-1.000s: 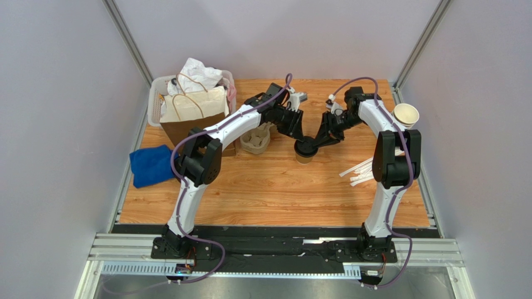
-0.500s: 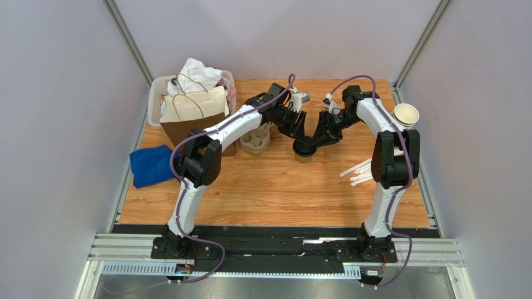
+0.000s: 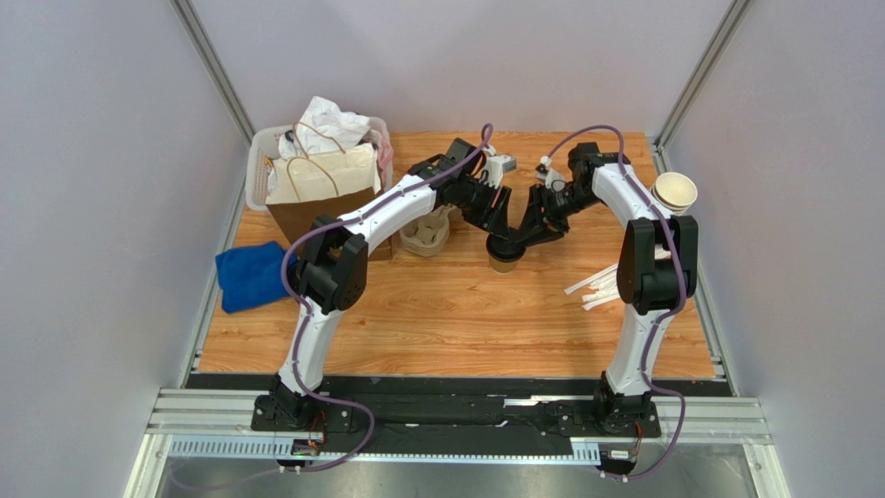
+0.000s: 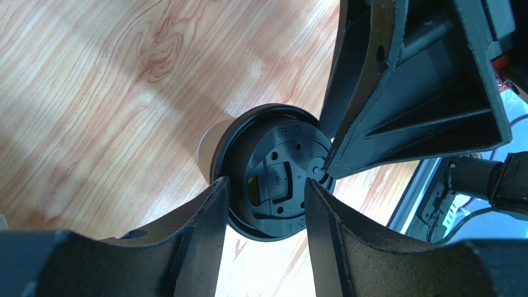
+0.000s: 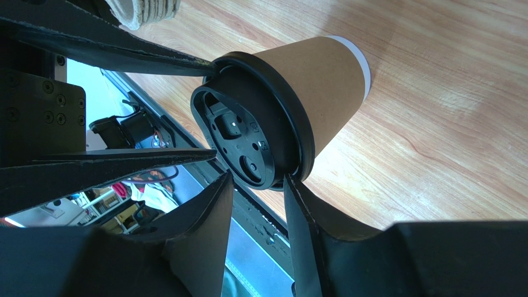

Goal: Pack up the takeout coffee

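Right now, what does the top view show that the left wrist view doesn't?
Top only: the bag, blue cloth, carrier, straws and a lidless cup at the right edge. Left wrist only: the lid up close, its sip hole and embossed marks, with the left jaws apart over it. Both: the coffee standing on the wood table, the left arm and right arm meeting at it.

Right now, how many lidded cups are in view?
1: the takeout coffee stands upright in the middle. The cream cup at the right edge is lidless; the paper bag may hide more.
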{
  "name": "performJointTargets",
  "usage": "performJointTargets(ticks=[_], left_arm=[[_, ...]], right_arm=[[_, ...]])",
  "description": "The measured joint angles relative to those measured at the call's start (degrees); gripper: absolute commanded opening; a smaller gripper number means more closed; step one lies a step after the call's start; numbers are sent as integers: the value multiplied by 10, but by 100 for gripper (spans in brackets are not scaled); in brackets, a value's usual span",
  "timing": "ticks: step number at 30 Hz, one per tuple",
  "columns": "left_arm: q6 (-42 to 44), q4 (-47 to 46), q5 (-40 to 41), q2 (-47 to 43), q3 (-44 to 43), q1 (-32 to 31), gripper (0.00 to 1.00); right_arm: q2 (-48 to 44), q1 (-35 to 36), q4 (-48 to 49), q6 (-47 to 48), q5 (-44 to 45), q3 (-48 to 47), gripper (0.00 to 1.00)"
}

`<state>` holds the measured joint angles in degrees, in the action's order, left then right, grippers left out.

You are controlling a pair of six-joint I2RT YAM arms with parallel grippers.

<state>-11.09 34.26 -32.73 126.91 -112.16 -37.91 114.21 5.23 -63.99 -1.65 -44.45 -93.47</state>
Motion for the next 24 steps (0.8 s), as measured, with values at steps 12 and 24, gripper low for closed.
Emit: performJointTargets(ticks=[12, 24], left_arm=[[6, 10, 14, -12, 0, 0, 64], [11, 11, 17, -31, 6, 4, 73]], right_arm=[[-18, 0, 0, 4, -29, 0, 48], [-89, 2, 16, 19, 10, 18, 74]])
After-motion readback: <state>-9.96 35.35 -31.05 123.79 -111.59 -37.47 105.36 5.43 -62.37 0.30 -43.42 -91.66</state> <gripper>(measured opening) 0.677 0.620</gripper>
